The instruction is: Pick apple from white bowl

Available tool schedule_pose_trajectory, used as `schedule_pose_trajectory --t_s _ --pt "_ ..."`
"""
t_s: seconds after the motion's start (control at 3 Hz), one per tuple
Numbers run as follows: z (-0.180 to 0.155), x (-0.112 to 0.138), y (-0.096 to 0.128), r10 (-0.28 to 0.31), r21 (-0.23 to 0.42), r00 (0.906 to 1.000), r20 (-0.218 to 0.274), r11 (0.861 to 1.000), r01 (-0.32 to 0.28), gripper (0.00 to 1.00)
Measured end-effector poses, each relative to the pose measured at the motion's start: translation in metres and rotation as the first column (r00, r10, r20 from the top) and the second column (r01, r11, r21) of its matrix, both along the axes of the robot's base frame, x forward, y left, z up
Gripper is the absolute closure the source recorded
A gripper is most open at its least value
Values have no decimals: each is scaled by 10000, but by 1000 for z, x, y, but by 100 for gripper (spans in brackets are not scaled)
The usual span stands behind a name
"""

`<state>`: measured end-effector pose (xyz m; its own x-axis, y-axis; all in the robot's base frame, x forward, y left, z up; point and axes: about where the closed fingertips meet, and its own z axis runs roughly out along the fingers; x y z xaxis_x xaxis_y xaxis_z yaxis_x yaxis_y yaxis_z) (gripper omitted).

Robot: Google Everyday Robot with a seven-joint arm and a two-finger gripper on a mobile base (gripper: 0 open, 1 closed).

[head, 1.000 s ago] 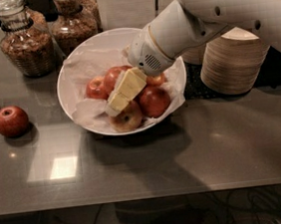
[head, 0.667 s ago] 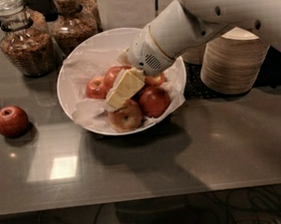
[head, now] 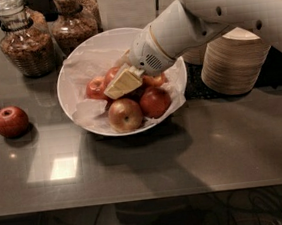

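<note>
The white bowl [head: 71, 71], lined with crinkled white paper, stands at the middle of the dark counter and holds several apples. The apple [head: 125, 114], red with yellowish streaks and a stem dimple, lies at the bowl's front. A darker red apple [head: 155, 102] lies to its right, and smaller red ones [head: 97, 87] lie behind. My gripper [head: 120, 84], cream-coloured on a white arm coming in from the upper right, hangs over the middle of the bowl. It is just behind and above the apple, and it hides part of the apples under it.
Two dark red apples [head: 10, 121] lie on the counter at the left. Two glass jars [head: 25, 43] of granola stand behind the bowl. A stack of beige disposable bowls [head: 234, 62] stands at the right, under my arm. The counter's front edge runs along the bottom.
My gripper has partly closed, so the front apple shows more fully. The apples have not moved.
</note>
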<state>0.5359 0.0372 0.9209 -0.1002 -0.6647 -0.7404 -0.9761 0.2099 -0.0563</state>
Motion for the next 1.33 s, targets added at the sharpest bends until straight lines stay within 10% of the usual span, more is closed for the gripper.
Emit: schedule_pose_trajectory --t_s 0.67,1.33 --pt "0 0 0 1 0 10000 1 10000 -1 100" --pt "14 2 6 212 32 9995 218 9998 -213 100"
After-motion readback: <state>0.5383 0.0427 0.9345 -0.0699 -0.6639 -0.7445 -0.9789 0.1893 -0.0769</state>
